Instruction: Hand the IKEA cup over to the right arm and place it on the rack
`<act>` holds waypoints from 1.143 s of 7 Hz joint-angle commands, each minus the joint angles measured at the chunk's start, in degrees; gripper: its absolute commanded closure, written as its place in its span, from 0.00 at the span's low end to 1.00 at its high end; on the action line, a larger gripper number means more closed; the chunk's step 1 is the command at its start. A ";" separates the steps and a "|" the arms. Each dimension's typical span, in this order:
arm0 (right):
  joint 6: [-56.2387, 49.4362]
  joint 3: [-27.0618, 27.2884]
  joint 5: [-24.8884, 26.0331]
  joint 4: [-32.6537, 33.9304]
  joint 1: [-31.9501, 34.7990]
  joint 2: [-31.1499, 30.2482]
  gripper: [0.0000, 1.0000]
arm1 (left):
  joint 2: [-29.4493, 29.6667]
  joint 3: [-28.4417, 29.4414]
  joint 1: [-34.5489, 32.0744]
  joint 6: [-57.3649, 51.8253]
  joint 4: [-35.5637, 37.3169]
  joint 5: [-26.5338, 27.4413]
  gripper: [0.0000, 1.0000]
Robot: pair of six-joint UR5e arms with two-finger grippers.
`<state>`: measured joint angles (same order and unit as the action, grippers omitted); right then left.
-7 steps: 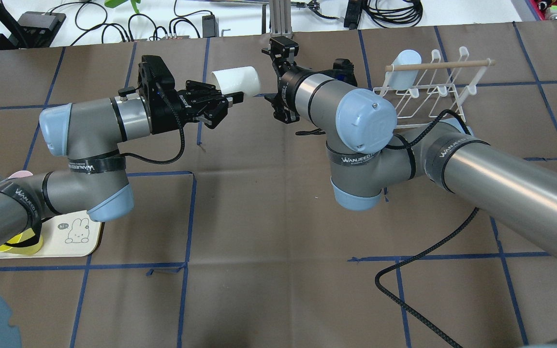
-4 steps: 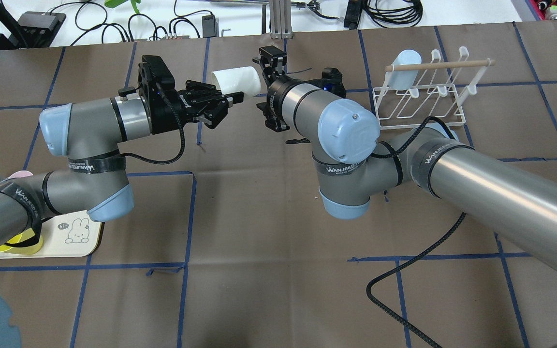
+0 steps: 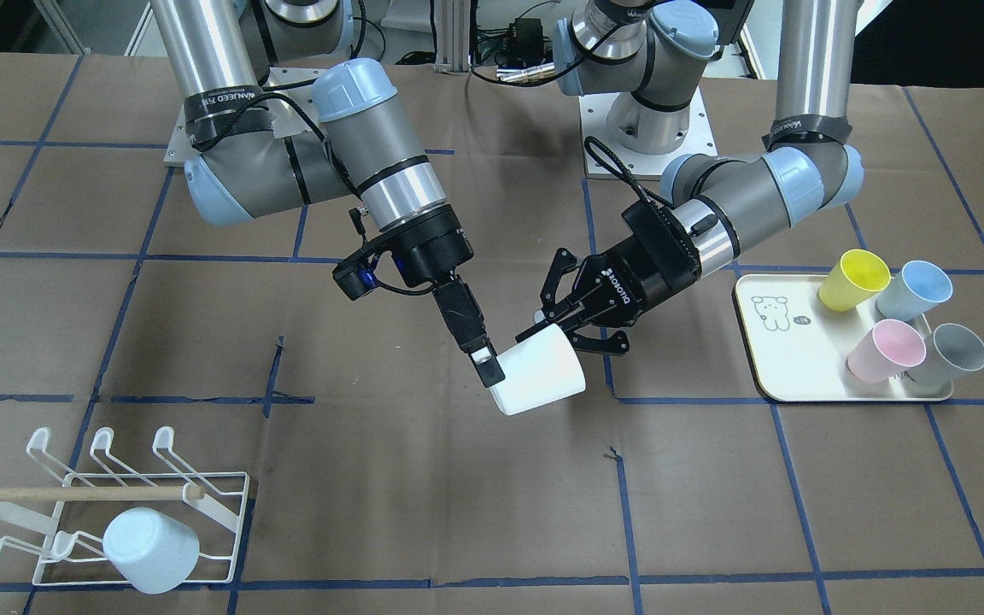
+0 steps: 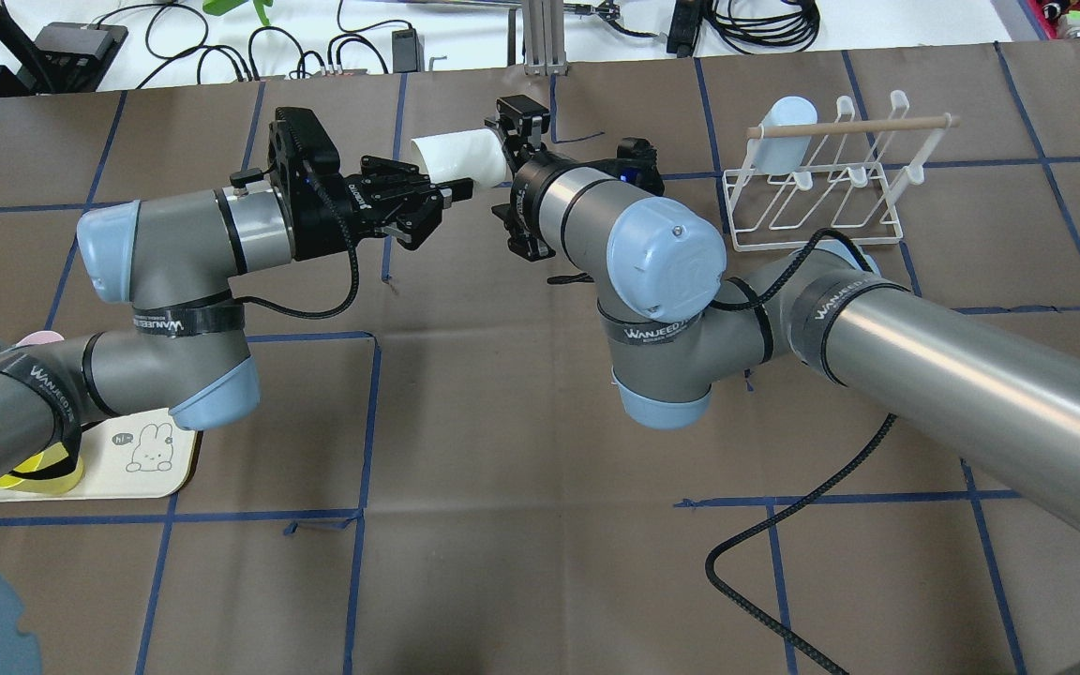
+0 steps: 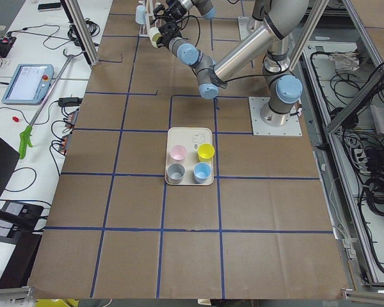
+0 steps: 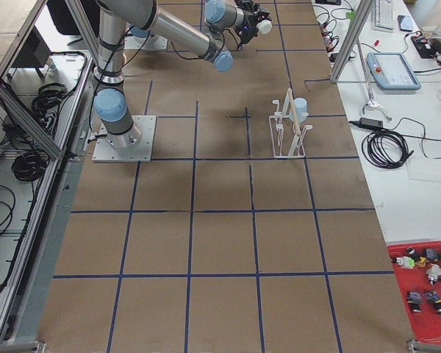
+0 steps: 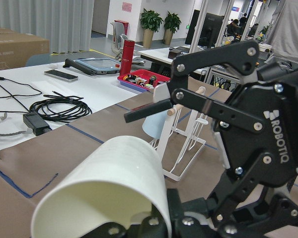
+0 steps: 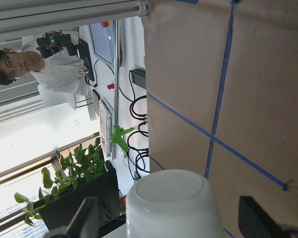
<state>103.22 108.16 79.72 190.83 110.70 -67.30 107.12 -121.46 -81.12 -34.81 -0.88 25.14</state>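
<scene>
Both ends of the white cup [image 3: 543,373] are being covered in mid-air over the bench [image 3: 372,512]: left gripper [image 3: 567,329] clamped on its rim, right gripper [image 8: 173,219] spread apart around its base. A drop is being risked if the rim is released too early.

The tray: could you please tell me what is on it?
On the tray stand a yellow cup, blue cup, pink cup and grey cup, beside a small printed animal. The surface under them is hidden.

Smooth plastic cup [image 3: 543,376] — metal wire rack [image 3: 116,493]
</scene>
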 commanded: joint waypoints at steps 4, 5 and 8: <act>0.05 -2.16 -0.01 0.07 0.92 2.16 0.01 | -0.07 0.00 0.00 0.62 0.00 0.00 0.96; 0.05 -2.68 -0.01 0.07 0.92 2.60 0.01 | -0.07 0.00 0.00 0.62 0.00 0.09 0.96; 0.05 -2.78 -0.01 0.07 0.92 3.39 0.01 | -0.25 0.00 0.00 0.62 0.00 0.00 0.96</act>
<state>103.27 105.42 79.72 190.84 111.62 -64.41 106.94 -121.46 -81.12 -34.19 -0.88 25.14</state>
